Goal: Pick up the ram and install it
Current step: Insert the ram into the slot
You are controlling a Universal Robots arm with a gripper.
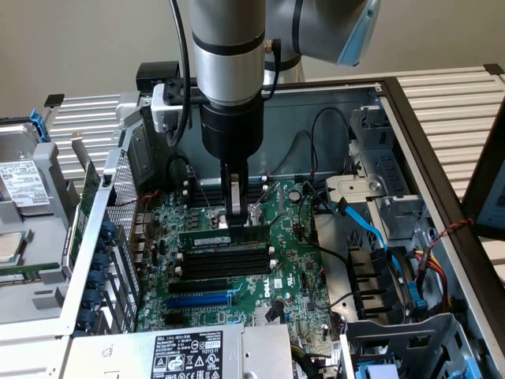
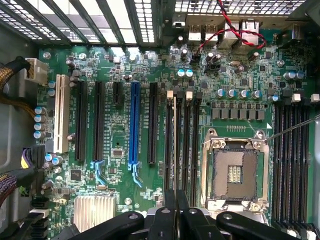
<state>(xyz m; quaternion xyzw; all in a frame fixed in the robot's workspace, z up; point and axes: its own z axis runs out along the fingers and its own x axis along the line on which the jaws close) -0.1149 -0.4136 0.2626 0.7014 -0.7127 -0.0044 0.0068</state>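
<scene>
The gripper (image 2: 176, 201) is clenched on the top edge of the ram (image 1: 207, 236), probably a light, stiff, fragile stick, standing edgewise along the black memory slots (image 1: 225, 264) and best pinched mid-length.

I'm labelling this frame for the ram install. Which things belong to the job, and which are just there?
Job: ram, gripped by the tool; black memory slots; motherboard.
Just there: blue cable; CPU socket; silver heatsink.
</scene>
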